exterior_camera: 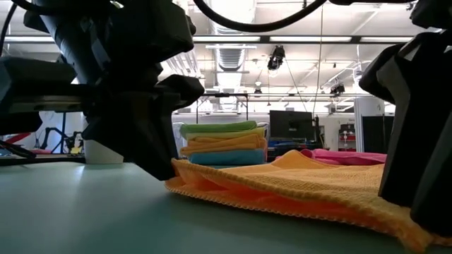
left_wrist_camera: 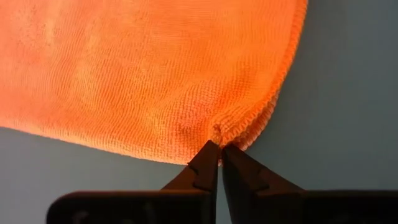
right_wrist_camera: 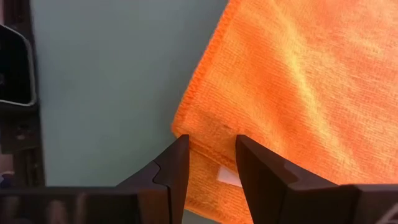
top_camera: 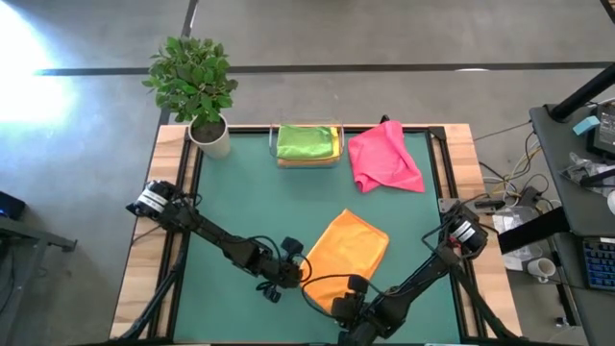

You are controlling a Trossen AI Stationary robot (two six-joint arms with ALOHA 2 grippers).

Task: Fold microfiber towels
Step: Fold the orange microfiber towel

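While no readable writing is showing anywhere, a small white tag (right_wrist_camera: 229, 177) is peeking out between the layers of the folded orange fuzzy microfiber towel (top_camera: 348, 258), which is lying at the near middle of the green table mat (top_camera: 250, 197). Bare mat is lying open beyond the towel toward the far edge, where a clear plastic tray (top_camera: 308, 159) is holding a stack of folded towels, green (top_camera: 306, 141) on top, with a crumpled pink towel (top_camera: 383, 159) just beside it and a potted green plant (top_camera: 196, 82) at the far left corner. At the orange towel's left corner, the left gripper (left_wrist_camera: 220, 151) is pinching the stitched hem, its fingers closed tight on the cloth. At the near corner, the right gripper (right_wrist_camera: 212, 148) is sitting with its fingers narrowly parted over the doubled edge, straddling the hem; whether it is actually gripping the cloth cannot be told.
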